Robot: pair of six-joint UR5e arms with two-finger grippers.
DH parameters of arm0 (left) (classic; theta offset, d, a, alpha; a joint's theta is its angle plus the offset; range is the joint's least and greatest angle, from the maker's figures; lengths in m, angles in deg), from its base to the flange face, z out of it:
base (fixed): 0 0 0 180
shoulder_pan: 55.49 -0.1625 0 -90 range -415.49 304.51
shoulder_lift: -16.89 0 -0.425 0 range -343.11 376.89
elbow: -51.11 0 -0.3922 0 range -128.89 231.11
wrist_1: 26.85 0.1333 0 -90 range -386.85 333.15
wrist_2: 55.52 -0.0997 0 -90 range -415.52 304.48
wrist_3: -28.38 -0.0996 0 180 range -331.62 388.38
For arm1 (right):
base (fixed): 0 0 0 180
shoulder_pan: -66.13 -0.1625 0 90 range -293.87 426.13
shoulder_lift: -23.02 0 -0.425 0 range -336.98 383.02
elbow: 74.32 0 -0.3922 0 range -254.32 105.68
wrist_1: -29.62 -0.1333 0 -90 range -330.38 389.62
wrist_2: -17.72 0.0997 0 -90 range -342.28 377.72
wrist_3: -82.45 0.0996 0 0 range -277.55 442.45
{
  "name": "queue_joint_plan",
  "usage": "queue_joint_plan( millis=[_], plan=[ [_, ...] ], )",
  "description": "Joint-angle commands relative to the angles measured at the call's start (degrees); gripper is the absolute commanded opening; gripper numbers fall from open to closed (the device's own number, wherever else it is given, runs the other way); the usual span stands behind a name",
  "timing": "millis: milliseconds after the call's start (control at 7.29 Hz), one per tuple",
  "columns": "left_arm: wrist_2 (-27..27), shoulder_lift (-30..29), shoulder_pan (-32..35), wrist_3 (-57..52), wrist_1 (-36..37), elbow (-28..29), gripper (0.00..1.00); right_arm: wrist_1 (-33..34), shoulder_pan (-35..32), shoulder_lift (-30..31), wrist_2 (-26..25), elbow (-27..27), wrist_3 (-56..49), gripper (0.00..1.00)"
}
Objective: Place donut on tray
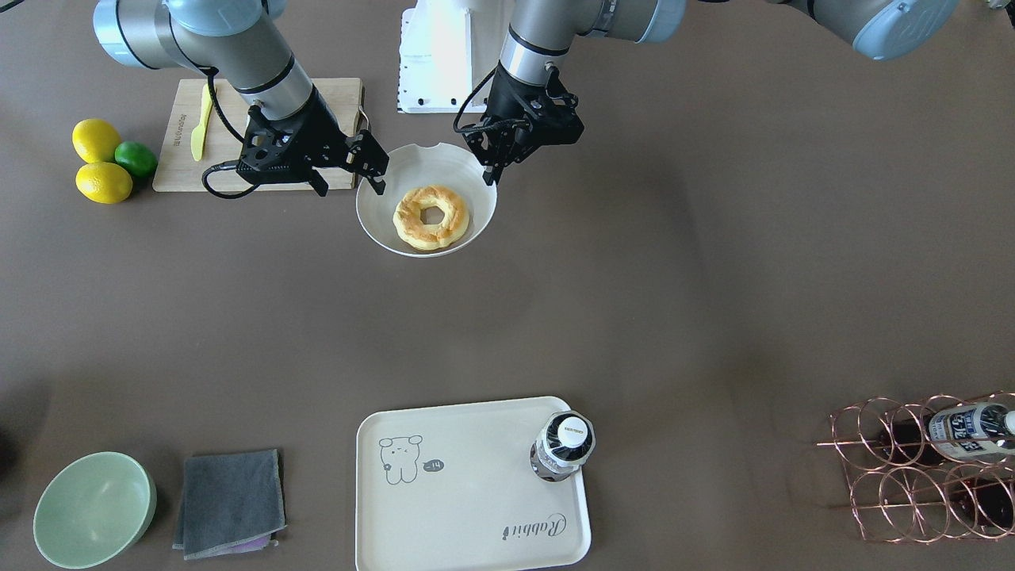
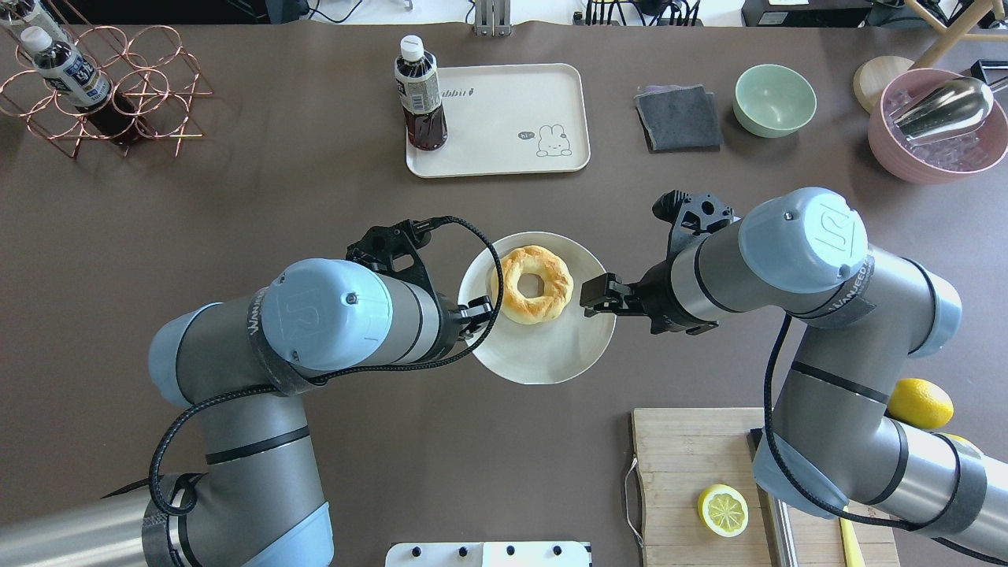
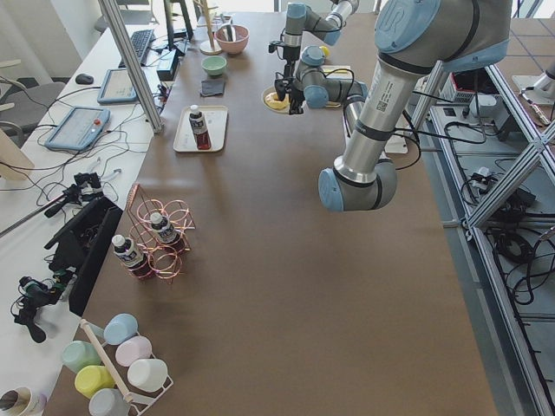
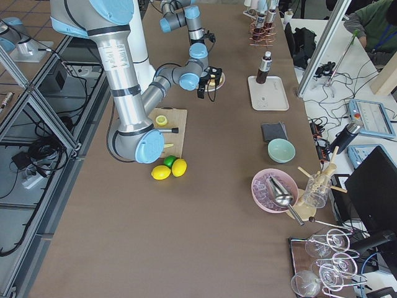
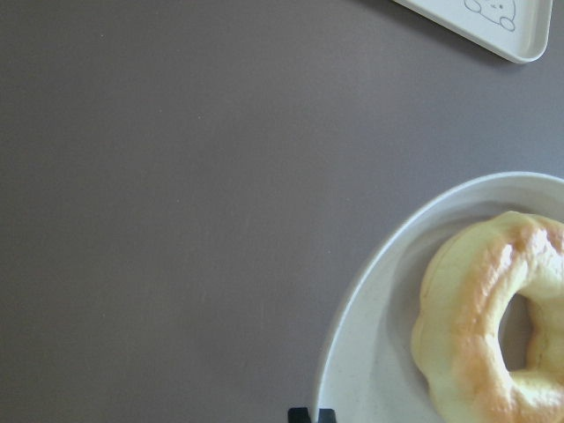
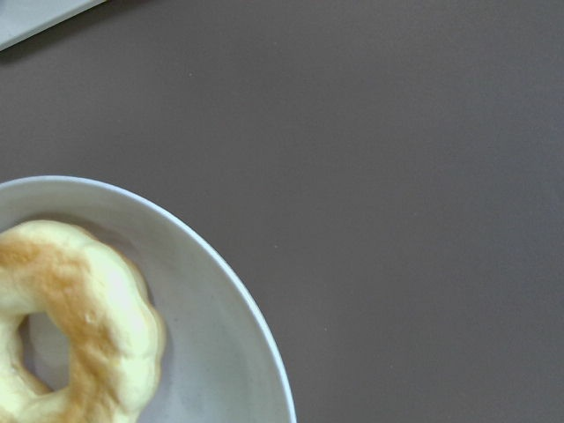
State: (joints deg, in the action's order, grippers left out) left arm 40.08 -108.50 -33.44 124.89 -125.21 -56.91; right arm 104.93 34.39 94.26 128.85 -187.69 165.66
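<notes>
The donut [image 2: 531, 283] lies flat on a round white plate [image 2: 543, 354] held up above the middle of the table [image 2: 315, 197], slightly toward the plate's far side. It is not on the tray [image 2: 504, 118], which sits well apart at the far edge of the table, away from the robot. On the tray, 1 upright bottle [image 2: 421, 94] stands at the left end.

The 2 grippers flank the plate. The left gripper [image 2: 479, 309] hangs over the plate's left rim. In the left wrist view its fingers [image 5: 300, 414] show as 2 dark tips pressed close together, clenched on the plate's rim. The right gripper [image 2: 591, 295] hangs over the plate's right rim, just beside the donut but apart from it. I cannot tell whether its fingers are spread or closed.
</notes>
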Motion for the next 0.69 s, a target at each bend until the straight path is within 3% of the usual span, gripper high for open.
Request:
queue_joint_plan(
  millis=[0,137,275,549],
  plan=[
    [-0.06,0.06,0.01,0.0,0.0,0.0,0.0,-0.16,1.51,0.75,-1.88,-1.15,2.82,0.63],
    [-0.14,0.15,0.01,0.08,0.0,0.0,0.0,-0.25,1.77,0.75,-1.97,-1.24,4.32,0.42],
    [-0.14,0.15,0.01,0.08,0.0,-0.09,0.0,-0.25,1.86,0.75,-2.06,-1.24,4.34,0.37],
    [-0.14,0.32,0.01,0.08,0.0,-0.61,0.0,-0.34,2.03,0.75,-2.14,-1.15,4.42,0.35]
  ],
)
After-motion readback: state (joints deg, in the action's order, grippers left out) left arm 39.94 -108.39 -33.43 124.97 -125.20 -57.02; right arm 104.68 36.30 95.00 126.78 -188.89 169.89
